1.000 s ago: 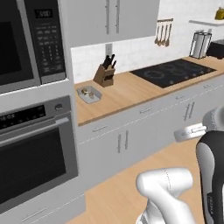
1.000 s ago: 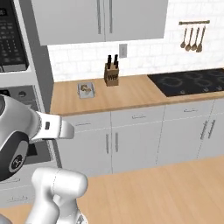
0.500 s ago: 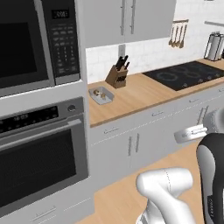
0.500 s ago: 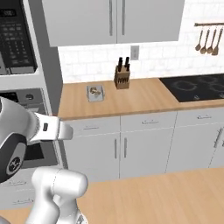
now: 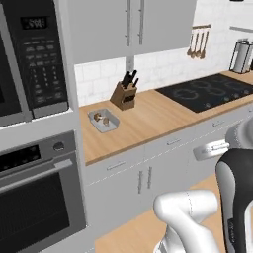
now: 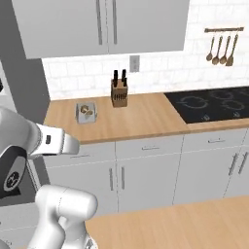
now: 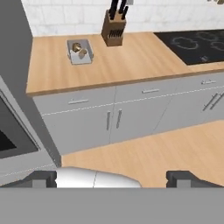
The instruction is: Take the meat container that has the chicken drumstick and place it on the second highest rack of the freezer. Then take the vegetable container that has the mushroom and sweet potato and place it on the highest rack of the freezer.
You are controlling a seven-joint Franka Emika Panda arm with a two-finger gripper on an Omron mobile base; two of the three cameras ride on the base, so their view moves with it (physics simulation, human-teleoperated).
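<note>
The vegetable container's [image 7: 80, 51] two small brown contents are too small to identify.

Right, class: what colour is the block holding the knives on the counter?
The knife block is brown wood, with dark knife handles sticking out. The hand view shows it best.

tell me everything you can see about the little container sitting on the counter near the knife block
The container is a small, shallow, light-grey rectangular tray that sits flat on the wooden counter, left of the knife block and apart from it. Inside lie two small brownish items, too small to name. Nothing grips it; the gripper is far back with jaws wide open.
</note>
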